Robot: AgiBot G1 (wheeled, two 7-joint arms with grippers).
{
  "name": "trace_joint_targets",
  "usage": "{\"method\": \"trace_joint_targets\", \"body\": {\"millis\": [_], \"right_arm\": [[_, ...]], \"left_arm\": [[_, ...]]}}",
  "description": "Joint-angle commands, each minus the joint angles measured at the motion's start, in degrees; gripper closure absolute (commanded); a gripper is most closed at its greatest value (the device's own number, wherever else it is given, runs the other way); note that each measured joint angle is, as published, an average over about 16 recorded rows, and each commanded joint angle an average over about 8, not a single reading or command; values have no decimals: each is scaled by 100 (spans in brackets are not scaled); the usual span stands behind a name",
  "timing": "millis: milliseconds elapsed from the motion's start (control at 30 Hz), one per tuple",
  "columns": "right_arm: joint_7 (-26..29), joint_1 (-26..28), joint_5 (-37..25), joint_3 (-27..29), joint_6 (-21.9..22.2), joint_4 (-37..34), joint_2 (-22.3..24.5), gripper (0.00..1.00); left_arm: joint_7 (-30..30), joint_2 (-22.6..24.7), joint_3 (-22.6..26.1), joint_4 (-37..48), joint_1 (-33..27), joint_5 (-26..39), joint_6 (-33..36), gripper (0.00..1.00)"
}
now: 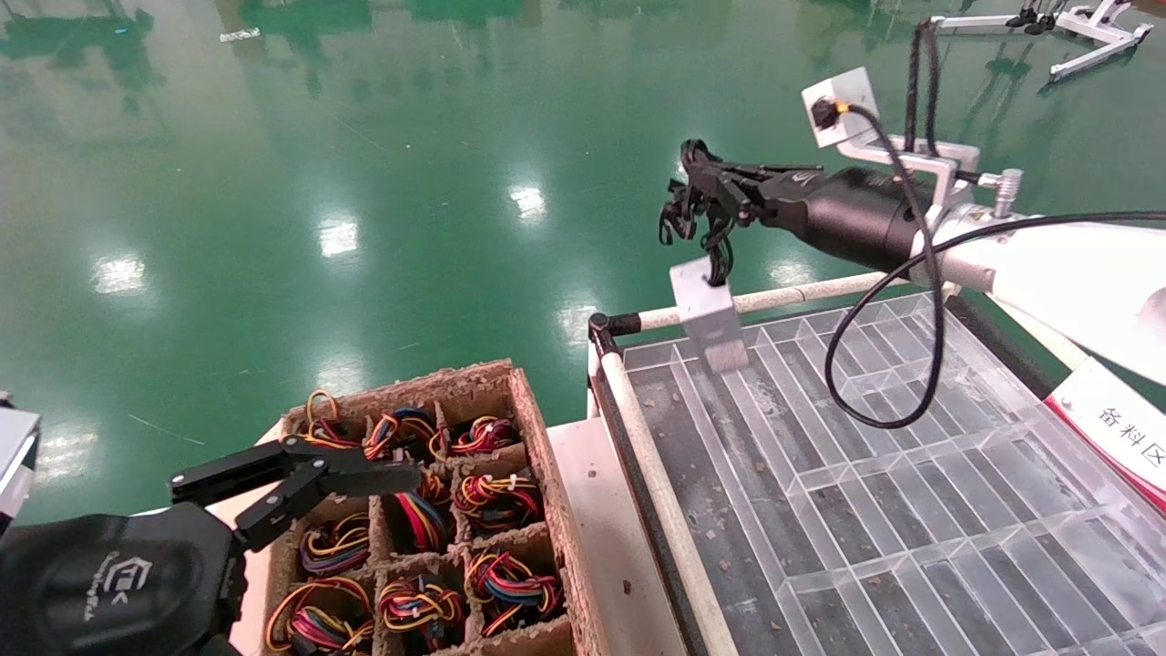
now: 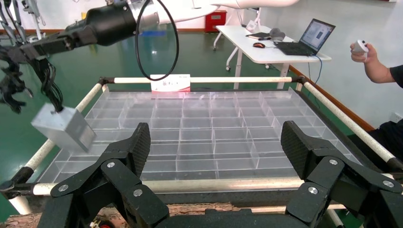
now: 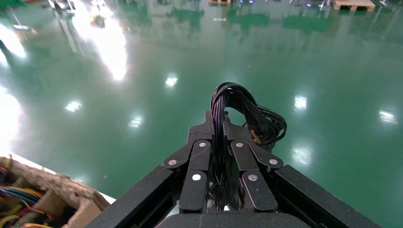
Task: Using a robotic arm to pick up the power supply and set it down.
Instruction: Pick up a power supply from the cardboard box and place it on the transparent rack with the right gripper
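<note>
The power supply (image 1: 706, 310) is a small silver-grey metal box hanging in the air over the far left corner of the clear divided tray (image 1: 865, 510). It dangles from its bundled black cord (image 1: 697, 214). My right gripper (image 1: 701, 187), on the white robotic arm (image 1: 1048, 264), is shut on that cord (image 3: 228, 133), which runs between the fingers (image 3: 199, 161). The left wrist view shows the box (image 2: 64, 128) tilted beside the tray's edge. My left gripper (image 1: 351, 465) is open and empty above the cardboard box, its pads (image 2: 140, 147) wide apart.
A cardboard box (image 1: 537, 428) with compartments of red, yellow and blue wire coils (image 1: 496, 501) sits left of the tray. White rails (image 1: 656, 492) frame the tray. A red-and-white sign (image 1: 1120, 428) stands at its right. Beyond are a desk with a laptop (image 2: 309, 35) and a person (image 2: 380, 66).
</note>
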Motion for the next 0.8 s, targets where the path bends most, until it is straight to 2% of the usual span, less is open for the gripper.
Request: {"method": "trace_joint_targets", "body": {"millis": [33, 467, 800], "right_arm": [[-69, 37, -43, -27, 120, -86, -62, 100], [-152, -51, -57, -38, 377, -289, -489, 100], [-113, -178, -3, 0, 584, -341, -635, 100]], "left_arm": [[0, 0, 0, 0, 0, 0, 0, 0], [1, -1, 3, 0, -1, -2, -1, 0], [2, -2, 4, 0, -1, -3, -2, 0]]}}
